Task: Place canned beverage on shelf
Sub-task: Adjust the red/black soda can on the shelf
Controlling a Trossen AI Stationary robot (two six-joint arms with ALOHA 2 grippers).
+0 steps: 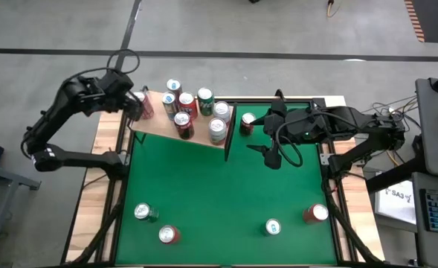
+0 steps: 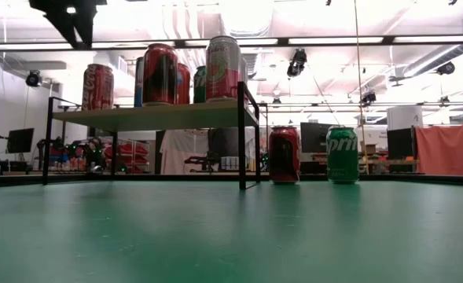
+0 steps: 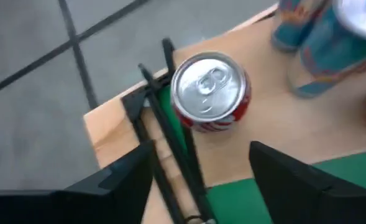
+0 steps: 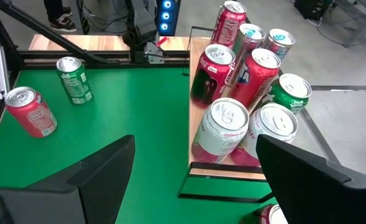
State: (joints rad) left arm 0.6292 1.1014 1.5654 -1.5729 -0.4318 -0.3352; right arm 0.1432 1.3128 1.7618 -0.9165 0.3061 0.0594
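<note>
The shelf [image 1: 159,126] is a pale wooden board on dark legs at the table's far left, with several cans upright on it. One red can [image 3: 210,93] stands on its base at the shelf's far left corner [image 1: 143,104]. My left gripper [image 3: 201,149] hovers just off that corner [image 1: 133,106]. It is closing, its fingers on either side of the can without touching it. My right gripper [image 4: 195,143] hangs open above the table, right of the shelf's dark end panel [image 1: 265,130].
A red can [image 1: 247,123] stands on the green table [image 1: 204,193] beside the shelf's end panel, and the low view shows a green can [image 2: 342,155] next to it. Several more cans stand near the table's front edge [image 1: 168,234], with free room in the middle.
</note>
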